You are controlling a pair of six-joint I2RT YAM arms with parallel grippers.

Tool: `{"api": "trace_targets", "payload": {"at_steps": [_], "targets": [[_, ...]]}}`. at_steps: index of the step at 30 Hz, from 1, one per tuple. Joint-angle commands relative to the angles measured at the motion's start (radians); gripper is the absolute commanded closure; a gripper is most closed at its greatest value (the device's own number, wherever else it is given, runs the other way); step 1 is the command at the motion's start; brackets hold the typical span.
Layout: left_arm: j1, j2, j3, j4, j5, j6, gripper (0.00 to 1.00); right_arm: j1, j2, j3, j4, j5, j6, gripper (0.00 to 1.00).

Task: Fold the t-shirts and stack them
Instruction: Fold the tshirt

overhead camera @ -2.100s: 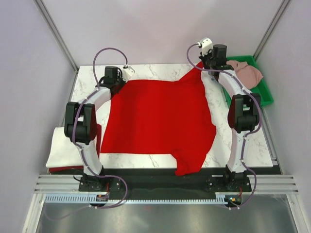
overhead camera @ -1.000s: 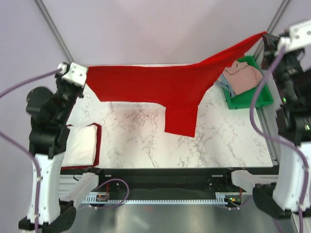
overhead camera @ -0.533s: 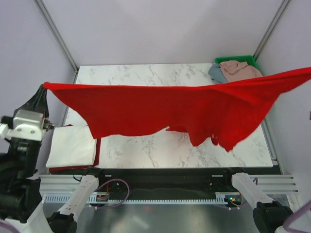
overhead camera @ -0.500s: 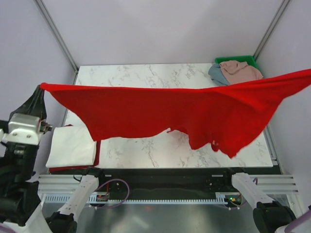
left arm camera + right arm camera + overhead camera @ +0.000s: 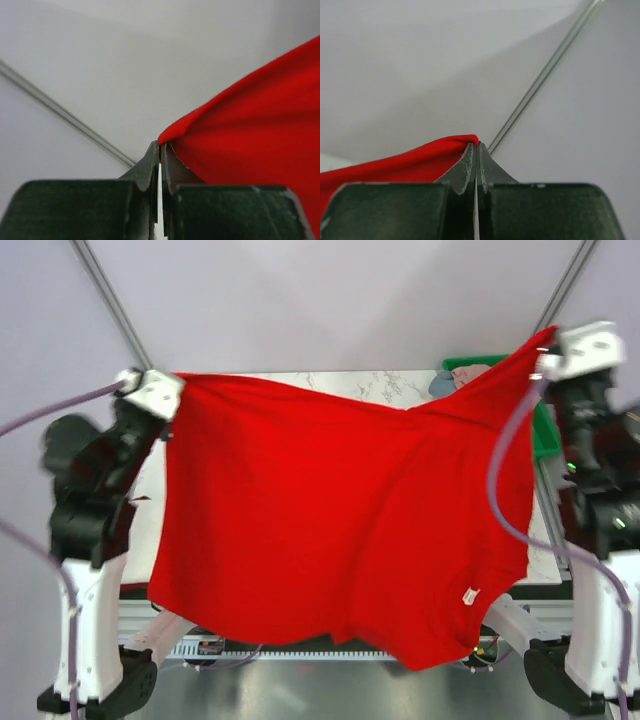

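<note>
The large red t-shirt (image 5: 340, 520) hangs spread in the air between my two raised arms and hides most of the table. My left gripper (image 5: 178, 380) is shut on its upper left corner; the left wrist view shows the red cloth (image 5: 250, 130) pinched at the tips of that gripper (image 5: 160, 146). My right gripper (image 5: 545, 340) is shut on its upper right corner; the right wrist view shows the red cloth (image 5: 395, 165) pinched at the tips of that gripper (image 5: 476, 145). A white label (image 5: 468, 595) shows near the lower hem. The white shirt is partly hidden behind the red one.
The green tray (image 5: 543, 430) stands at the back right, with a bit of pink and grey-blue cloth (image 5: 447, 380) showing above the red shirt. A strip of marble table (image 5: 350, 385) shows at the back. Grey enclosure walls and frame posts stand around.
Both arms have swung the red shirt up from the table to hang wide open facing the camera. The grippers have moved up, still holding the corners.
</note>
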Motion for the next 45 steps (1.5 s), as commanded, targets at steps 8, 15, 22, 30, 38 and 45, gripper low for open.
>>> {"api": "trace_targets", "payload": {"at_steps": [8, 15, 22, 30, 38, 45], "targets": [[-0.01, 0.353, -0.524, 0.181, 0.183, 0.02, 0.98, 0.005, 0.199, -0.67, 0.237, -0.168, 0.042, 1.0], [-0.027, 0.777, -0.444, 0.22, 0.117, -0.034, 0.98, 0.005, 0.528, -0.75, 0.423, -0.162, 0.017, 1.0], [-0.022, 0.984, -0.277, 0.28, -0.03, -0.017, 0.98, 0.006, 0.863, -0.415, 0.407, -0.106, 0.028, 1.0], [0.003, 1.154, -0.061, 0.318, -0.135, -0.04, 0.98, 0.025, 1.078, -0.083, 0.374, -0.064, 0.077, 1.0], [0.003, 1.092, -0.041, 0.316, -0.161, -0.068, 0.98, 0.037, 1.118, -0.005, 0.307, -0.047, 0.086, 1.0], [0.003, 0.765, 0.016, 0.185, 0.029, -0.186, 0.98, 0.033, 0.854, 0.05, 0.218, -0.066, 0.152, 1.0]]}}
